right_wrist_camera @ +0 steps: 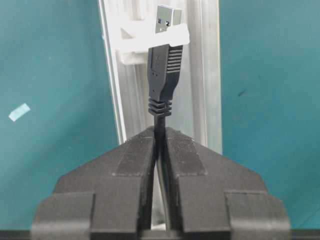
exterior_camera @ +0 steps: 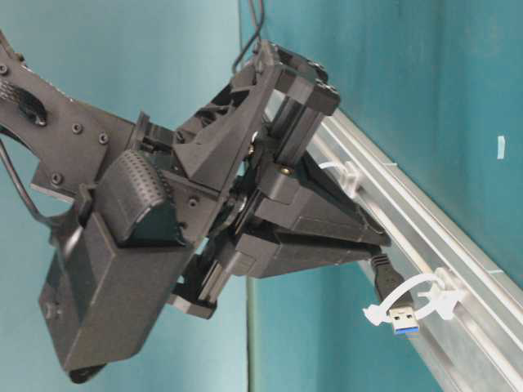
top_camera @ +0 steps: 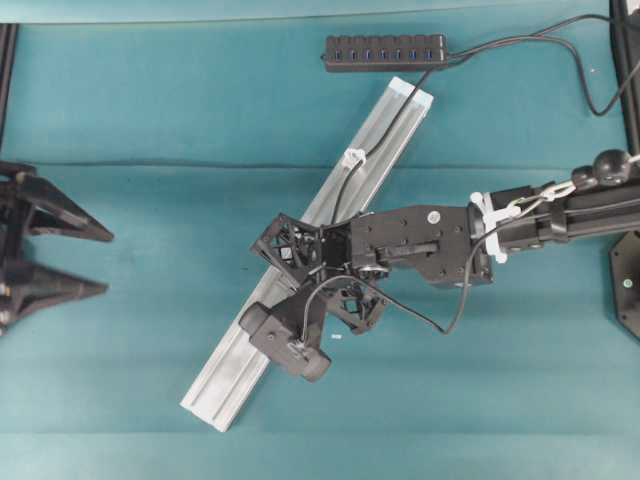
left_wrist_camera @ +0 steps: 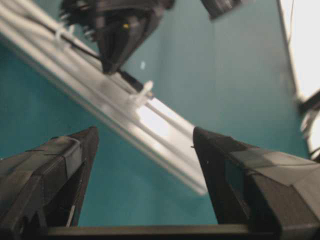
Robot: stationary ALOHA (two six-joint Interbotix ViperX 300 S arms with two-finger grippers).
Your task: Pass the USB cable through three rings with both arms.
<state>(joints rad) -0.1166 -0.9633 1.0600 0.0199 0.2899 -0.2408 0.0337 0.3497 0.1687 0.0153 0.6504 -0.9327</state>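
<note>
At the left edge of the overhead view, the left gripper [top_camera: 95, 262] hovers over the teal table cover [top_camera: 130, 120], well apart from the rail. Its jaws stand wide apart and hold nothing; the left wrist view shows both fingers [left_wrist_camera: 60, 170] spread with the rail visible between them.

The silver aluminium rail [top_camera: 225, 385] lies diagonally across the middle of the table, running from lower left to upper right. A whitish ring [top_camera: 353, 157] sits on its upper portion, and the USB cable [top_camera: 385, 135] runs through this ring along the rail toward the black multi-port hub [top_camera: 385, 52] at the top.

The right gripper [top_camera: 318, 272] reaches across to the rail's middle section. Its jaws are clamped together on the cable just behind the USB plug [right_wrist_camera: 163, 75]. In the right wrist view, the plug points away from the fingers along the rail, and its metal tip protrudes through a second ring [right_wrist_camera: 150, 40]. The table-level view shows the same: the blue-tongued tip [exterior_camera: 400, 317] sits inside the white loop [exterior_camera: 429, 296] clipped to the rail.

The right arm [top_camera: 560, 215] extends in from the right edge.
</note>
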